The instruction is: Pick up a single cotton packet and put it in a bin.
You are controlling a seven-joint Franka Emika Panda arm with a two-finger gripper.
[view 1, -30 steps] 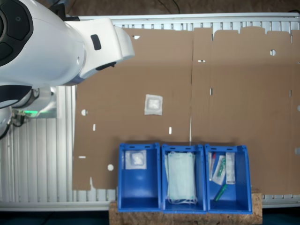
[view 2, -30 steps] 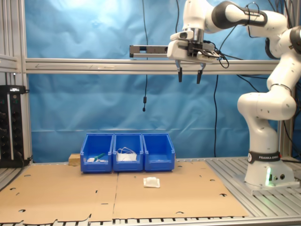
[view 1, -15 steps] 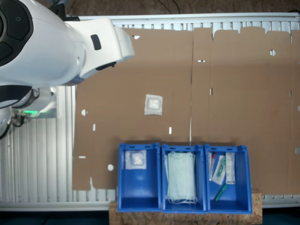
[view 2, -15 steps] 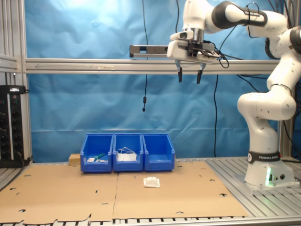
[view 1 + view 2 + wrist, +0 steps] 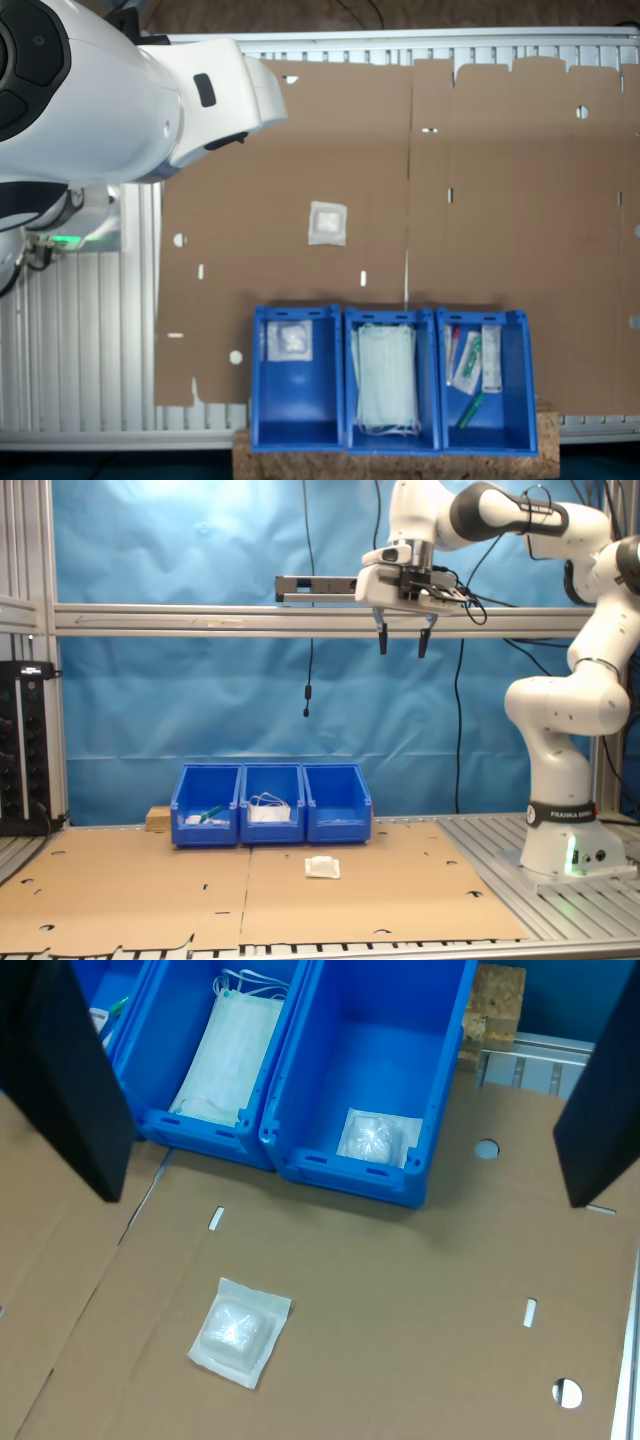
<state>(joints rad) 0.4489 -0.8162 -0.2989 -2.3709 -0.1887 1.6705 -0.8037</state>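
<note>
Gripper point(image 5: 401, 640) hung high in the second exterior view's upper right, jaws apart and empty. Cotton packet point(image 5: 327, 222) lay flat on the cardboard-covered bench point(image 5: 500, 200), mid-frame in the first exterior view, apart from the 3 bins. Target bin point(image 5: 296, 385) sat at lower left of the row. Best approach, I judged: descend straight over the packet's centre, pinch its puffed middle, lift clear of the bin wall.

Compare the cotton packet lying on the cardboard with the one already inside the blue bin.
The loose cotton packet lies out on the open cardboard sheet, in front of the row of bins; the binned packet sits on the floor of the end bin. In the wrist view the loose one lies turned at an angle, while the binned one sits closer to square with its bin's walls. Both are small, square, translucent white packets holding a white pad.
</note>
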